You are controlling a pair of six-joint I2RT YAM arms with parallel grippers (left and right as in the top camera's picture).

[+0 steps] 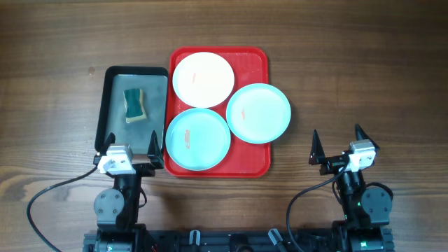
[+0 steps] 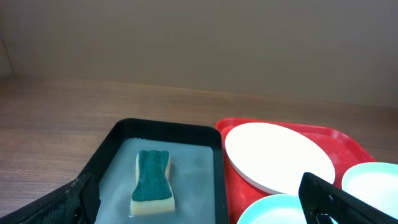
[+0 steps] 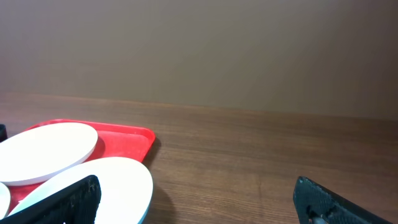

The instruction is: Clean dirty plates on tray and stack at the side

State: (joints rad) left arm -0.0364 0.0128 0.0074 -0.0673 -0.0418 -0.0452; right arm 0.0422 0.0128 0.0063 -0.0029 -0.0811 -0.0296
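Note:
The red tray holds three plates, each with a small orange-red smear: a white plate at the back, a light blue plate at front left, and a light blue plate on the right, overhanging the tray's rim. My left gripper is open and empty at the near end of the grey tray. My right gripper is open and empty over bare table, right of the red tray. The left wrist view shows the white plate. The right wrist view shows the right blue plate.
A black-rimmed grey tray lies left of the red tray, holding a green-topped yellow sponge, which also shows in the left wrist view. Wooden table extends right of the red tray.

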